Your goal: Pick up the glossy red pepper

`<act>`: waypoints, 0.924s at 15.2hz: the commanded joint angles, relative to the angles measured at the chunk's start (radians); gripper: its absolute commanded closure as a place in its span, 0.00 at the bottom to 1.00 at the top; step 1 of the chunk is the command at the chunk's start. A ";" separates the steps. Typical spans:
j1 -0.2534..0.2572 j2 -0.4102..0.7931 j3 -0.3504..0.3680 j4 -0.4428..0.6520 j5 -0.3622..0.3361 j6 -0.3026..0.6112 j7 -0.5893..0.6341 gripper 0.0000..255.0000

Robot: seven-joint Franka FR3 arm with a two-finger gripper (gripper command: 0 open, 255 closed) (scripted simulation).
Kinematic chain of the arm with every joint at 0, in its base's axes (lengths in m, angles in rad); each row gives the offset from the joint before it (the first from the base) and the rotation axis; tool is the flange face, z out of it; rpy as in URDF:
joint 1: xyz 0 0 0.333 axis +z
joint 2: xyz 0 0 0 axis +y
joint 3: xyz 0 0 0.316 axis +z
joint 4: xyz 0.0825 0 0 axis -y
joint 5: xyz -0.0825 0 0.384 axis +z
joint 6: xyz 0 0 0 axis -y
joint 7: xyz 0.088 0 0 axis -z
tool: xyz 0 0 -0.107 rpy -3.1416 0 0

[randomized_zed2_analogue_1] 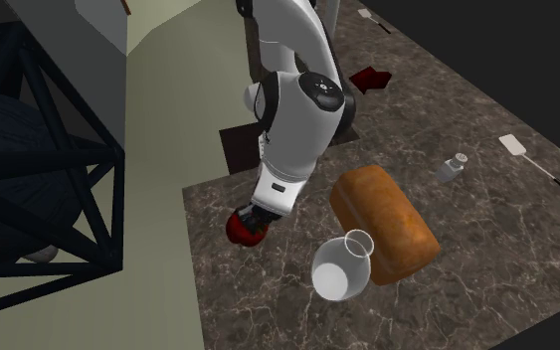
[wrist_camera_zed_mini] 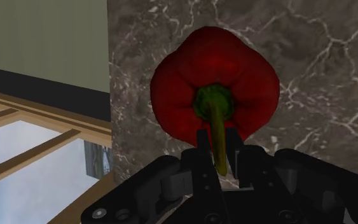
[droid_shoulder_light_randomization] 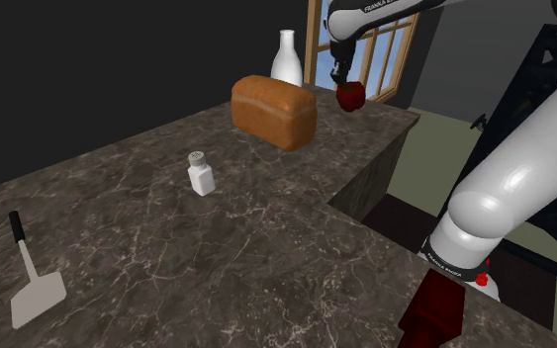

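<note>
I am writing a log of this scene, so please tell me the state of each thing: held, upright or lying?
red pepper: held by its green stem.
gripper: shut on the pepper's stem.
bread loaf: lying on the counter.
white bottle: upright, mouth open.
shaker: upright.
spatula: lying flat.

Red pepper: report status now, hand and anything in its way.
Hand shut on red pepper, clasping its green stem. Pepper hanging near the counter corner, apparently lifted clear. Bread loaf and white bottle stand apart alongside, nothing blocking.
</note>
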 commanded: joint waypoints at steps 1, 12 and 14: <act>0.001 -0.002 0.001 0.019 0.004 -0.024 -0.008 1.00; 0.006 -0.004 0.007 0.162 0.024 -0.162 -0.054 1.00; 0.006 -0.004 0.008 0.164 0.024 -0.164 -0.055 1.00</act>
